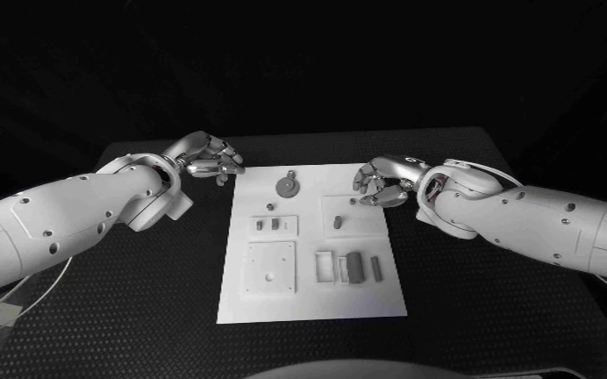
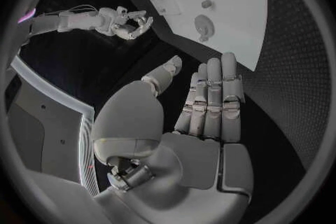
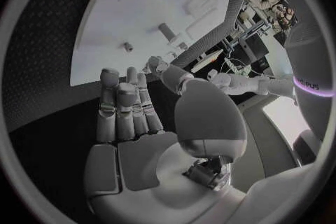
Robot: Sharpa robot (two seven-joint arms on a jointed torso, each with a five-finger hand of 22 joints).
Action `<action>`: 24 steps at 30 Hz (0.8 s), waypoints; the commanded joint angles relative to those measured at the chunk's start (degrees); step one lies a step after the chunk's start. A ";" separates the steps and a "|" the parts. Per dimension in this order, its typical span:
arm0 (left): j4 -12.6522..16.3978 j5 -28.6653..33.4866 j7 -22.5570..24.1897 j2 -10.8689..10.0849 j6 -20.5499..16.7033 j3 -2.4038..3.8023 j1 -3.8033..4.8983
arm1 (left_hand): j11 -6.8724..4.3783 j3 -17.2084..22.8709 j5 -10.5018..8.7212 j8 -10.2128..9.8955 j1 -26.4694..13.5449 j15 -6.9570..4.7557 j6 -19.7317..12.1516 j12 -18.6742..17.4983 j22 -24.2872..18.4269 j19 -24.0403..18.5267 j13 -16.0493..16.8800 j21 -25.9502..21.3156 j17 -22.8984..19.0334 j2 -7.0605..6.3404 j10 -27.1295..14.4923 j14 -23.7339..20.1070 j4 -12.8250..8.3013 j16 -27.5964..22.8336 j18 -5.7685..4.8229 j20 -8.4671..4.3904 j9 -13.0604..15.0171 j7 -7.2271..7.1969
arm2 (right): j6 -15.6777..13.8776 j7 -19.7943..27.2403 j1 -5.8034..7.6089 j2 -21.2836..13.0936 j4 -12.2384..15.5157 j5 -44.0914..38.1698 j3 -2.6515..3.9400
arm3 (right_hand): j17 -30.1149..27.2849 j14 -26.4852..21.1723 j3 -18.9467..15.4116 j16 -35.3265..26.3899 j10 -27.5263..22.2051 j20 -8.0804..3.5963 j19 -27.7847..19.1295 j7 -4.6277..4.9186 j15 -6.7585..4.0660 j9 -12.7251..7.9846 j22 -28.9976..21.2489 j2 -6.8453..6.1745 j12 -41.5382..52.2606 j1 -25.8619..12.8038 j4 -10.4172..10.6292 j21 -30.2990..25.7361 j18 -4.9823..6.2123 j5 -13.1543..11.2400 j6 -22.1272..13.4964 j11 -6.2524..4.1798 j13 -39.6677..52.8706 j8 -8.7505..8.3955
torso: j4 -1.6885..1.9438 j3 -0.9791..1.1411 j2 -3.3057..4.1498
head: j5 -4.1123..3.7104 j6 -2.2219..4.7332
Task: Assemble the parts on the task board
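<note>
The white task board lies in the middle of the black table. Small grey parts are on it: a round disc near the far edge, two little pieces on the left, one peg on the right, and dark blocks nearer me. My left hand hovers just off the board's far left corner, holding nothing. My right hand hangs at the far right corner, also with nothing in it. The wrist views show the left hand and the right hand with their fingers extended.
A square white plate and a pale frame sit on the board's near half. Black matting surrounds the board on all sides. The disc lies to the right of my left fingertips.
</note>
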 commanded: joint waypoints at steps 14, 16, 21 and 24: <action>0.22 2.03 1.86 0.04 1.43 0.02 0.04 | 0.18 -0.57 0.11 0.12 -0.54 0.52 -0.32 0.07 -0.78 0.32 -0.04 -1.22 0.59 0.08 -1.01 0.11 -0.32 -1.27 2.72 -0.25 0.01 -0.06 | -3.19 -3.33 -1.39 3.11 -2.41 -8.69 -0.11 | 0.38 0.92 -0.26 -0.70 3.02 -0.23 0.95 -0.08 -0.33 0.11 0.18 0.09 -2.30 -0.16 0.01 -0.39 1.51 -0.14 0.57 -0.53 -0.39 0.15 | 0.08 -0.10 0.07 | 0.31 -0.37; 0.22 2.03 1.88 0.03 1.37 0.02 0.04 | 0.18 -0.60 0.11 0.11 -0.55 0.53 -0.35 0.07 -0.82 0.34 -0.04 -1.27 0.64 0.08 -1.03 0.12 -0.32 -1.32 2.69 -0.26 0.00 -0.05 | -3.45 -3.88 -1.42 3.26 -2.48 -8.99 -0.11 | 0.43 0.95 -0.24 -0.76 3.00 -0.24 0.99 -0.04 -0.29 0.08 0.18 0.01 -2.59 -0.20 0.08 -0.45 1.51 -0.14 0.45 -0.49 -0.45 0.08 | 0.10 -0.07 0.06 | 0.42 -0.38; 0.23 2.06 1.73 -0.10 1.59 0.02 0.04 | 0.21 -0.68 0.11 0.09 -0.58 0.55 -0.42 0.07 -0.95 0.39 -0.05 -1.43 0.77 0.09 -1.11 0.11 -0.31 -1.50 2.62 -0.30 -0.01 -0.02 | -2.90 -3.98 -1.46 4.51 -4.23 -9.08 -0.14 | 0.54 0.95 -0.22 -0.89 3.00 -0.24 1.01 0.09 -0.19 -0.01 0.18 -0.17 -3.15 -0.33 0.28 -0.58 1.51 -0.14 0.18 -0.39 -0.55 -0.08 | 0.06 -0.12 0.04 | 0.64 -0.32; 0.30 2.09 1.81 -0.13 1.53 0.02 0.04 | 0.24 -0.72 0.11 0.11 -0.59 0.57 -0.42 0.06 -1.02 0.41 -0.06 -1.52 0.85 0.10 -1.18 0.09 -0.30 -1.62 2.58 -0.32 -0.01 -0.02 | -2.18 -4.15 -1.81 5.12 -4.93 -9.06 -0.32 | 0.57 0.95 -0.19 -0.92 3.03 -0.24 1.01 0.11 -0.18 -0.02 0.18 -0.13 -3.26 -0.32 0.32 -0.62 1.51 -0.13 0.14 -0.38 -0.56 -0.11 | -0.01 -0.16 0.03 | 0.62 -0.15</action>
